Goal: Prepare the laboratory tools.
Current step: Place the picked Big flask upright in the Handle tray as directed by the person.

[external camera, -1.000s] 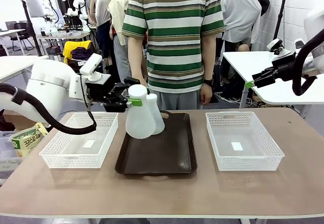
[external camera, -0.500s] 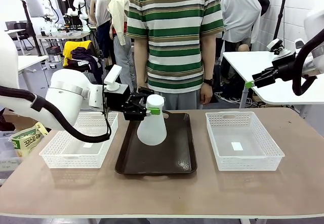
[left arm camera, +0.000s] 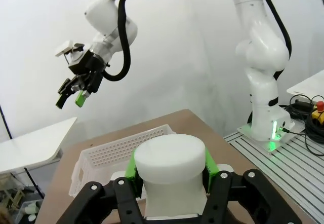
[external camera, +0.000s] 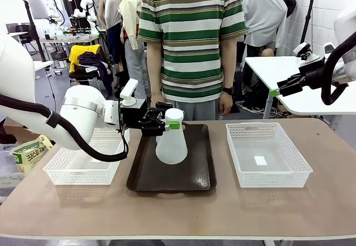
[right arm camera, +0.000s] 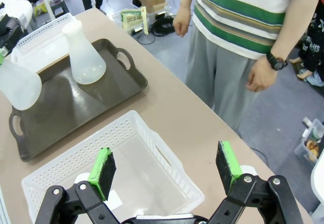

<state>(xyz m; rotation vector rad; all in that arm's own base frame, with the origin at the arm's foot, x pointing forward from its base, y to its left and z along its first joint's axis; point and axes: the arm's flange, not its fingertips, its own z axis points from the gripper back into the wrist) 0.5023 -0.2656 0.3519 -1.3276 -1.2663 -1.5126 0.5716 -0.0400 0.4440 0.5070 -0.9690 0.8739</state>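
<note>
My left gripper (external camera: 168,124) is shut on the neck of a frosted-white conical flask (external camera: 171,146) over the middle of the dark brown tray (external camera: 192,176). I cannot tell whether its base touches the tray. In the left wrist view the green pads (left arm camera: 132,164) clamp the flask's neck (left arm camera: 169,163). The right wrist view has this flask (right arm camera: 17,87) at the left edge and a second flask (right arm camera: 83,54) upright at the tray's far end (right arm camera: 76,107). My right gripper (external camera: 276,90) hangs open, high at the right; its fingers (right arm camera: 103,167) spread above a white basket (right arm camera: 152,148).
A white mesh basket (external camera: 58,171) lies left of the tray and another (external camera: 300,173) right of it. A person in a striped shirt (external camera: 192,40) stands at the far edge, hands down. A snack bag (external camera: 28,154) lies off the table's left end.
My left gripper has carried the flask rightwards and lower, from the tray's left edge to its middle, in front of the other flask. The right arm has not moved.
</note>
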